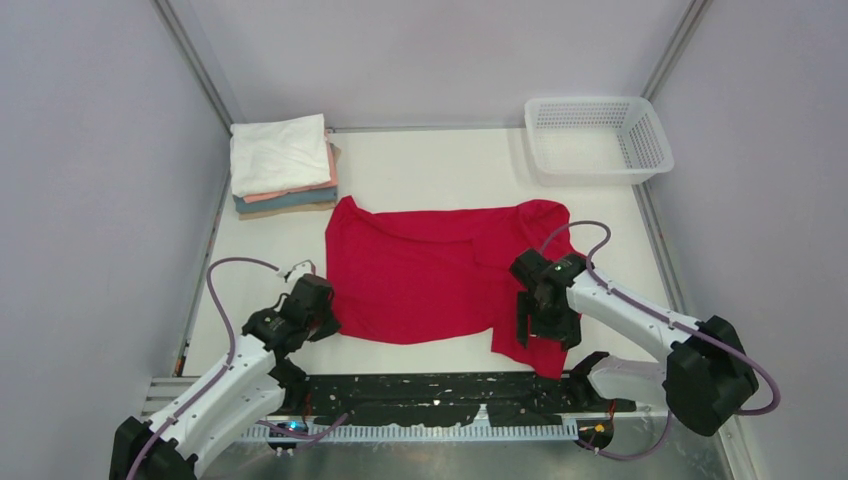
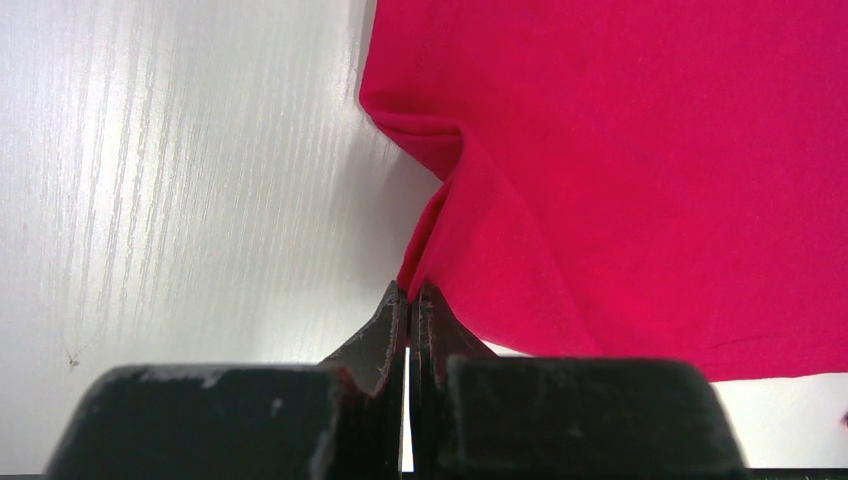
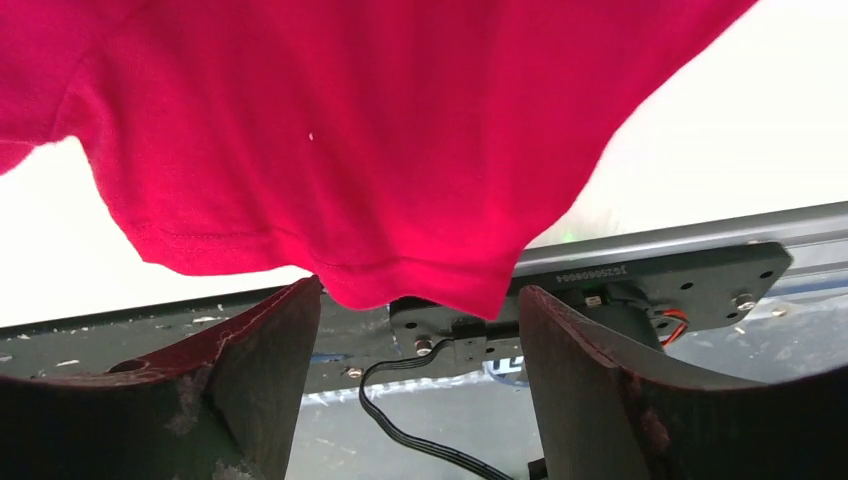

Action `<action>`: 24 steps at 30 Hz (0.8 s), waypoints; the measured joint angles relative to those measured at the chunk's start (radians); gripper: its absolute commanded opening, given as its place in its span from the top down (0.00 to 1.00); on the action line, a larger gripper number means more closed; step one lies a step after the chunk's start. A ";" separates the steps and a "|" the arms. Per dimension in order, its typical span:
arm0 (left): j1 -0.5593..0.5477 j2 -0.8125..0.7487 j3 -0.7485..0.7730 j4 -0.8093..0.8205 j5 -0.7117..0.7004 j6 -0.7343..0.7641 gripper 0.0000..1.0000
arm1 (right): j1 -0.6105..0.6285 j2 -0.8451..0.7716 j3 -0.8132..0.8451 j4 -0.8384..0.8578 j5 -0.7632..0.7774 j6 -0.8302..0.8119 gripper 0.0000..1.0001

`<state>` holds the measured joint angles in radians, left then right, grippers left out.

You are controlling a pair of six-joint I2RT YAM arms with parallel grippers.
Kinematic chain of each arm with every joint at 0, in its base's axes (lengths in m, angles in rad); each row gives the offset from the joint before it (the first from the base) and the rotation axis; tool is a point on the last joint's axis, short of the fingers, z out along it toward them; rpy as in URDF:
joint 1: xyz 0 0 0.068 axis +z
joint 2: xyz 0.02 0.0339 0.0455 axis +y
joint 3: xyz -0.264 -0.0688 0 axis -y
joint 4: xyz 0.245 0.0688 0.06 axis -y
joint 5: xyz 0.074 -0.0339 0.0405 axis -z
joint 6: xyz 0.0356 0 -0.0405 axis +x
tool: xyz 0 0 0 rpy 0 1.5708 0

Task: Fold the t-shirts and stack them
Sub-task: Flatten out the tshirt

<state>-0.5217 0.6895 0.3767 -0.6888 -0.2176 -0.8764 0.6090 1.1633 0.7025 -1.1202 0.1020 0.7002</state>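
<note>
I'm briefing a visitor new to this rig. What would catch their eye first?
First the bright red cloth t-shirt spread in the middle, with the left gripper shut on its left edge and the right gripper open around its near right corner. Then the stack of folded shirts, white on top, at far left, and the white plastic mesh basket at far right.

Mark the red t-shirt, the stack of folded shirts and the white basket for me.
red t-shirt [image 1: 420, 270], top external view, on the middle of the spread cloth.
stack of folded shirts [image 1: 278, 152], top external view, on the white shirt lying on top.
white basket [image 1: 600, 172], top external view, on its near mesh wall.
</note>
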 measured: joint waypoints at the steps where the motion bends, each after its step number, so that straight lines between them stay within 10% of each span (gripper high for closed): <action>1: 0.000 -0.001 0.000 0.000 0.000 0.000 1.00 | 0.000 0.011 -0.005 0.001 -0.013 -0.002 0.25; 16: 0.000 0.004 0.001 0.000 -0.011 0.026 1.00 | 0.000 0.080 -0.161 0.177 -0.220 0.039 0.39; 24: 0.000 0.037 0.004 0.001 -0.012 0.026 1.00 | 0.000 0.074 -0.167 0.184 -0.221 0.048 0.63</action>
<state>-0.5217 0.7269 0.3809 -0.6876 -0.2298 -0.8505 0.6090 1.2373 0.5358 -0.9363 -0.1188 0.7483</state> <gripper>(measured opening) 0.010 0.489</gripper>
